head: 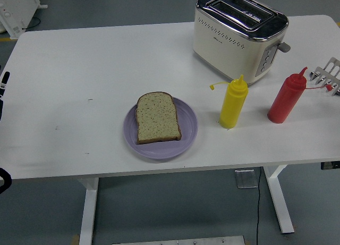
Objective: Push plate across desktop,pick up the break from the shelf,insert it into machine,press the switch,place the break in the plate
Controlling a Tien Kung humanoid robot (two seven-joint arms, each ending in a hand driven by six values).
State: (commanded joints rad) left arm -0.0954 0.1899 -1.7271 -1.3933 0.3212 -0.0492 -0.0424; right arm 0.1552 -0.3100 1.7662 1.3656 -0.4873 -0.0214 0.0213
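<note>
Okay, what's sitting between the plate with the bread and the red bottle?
The yellow bottle stands between the plate and the red bottle, apart from both, as the head view shows.

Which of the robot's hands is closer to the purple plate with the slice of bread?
Left. Only a black bit of the left arm shows at the table's left edge, far from the round purple plate; the right hand is out of view.
</note>
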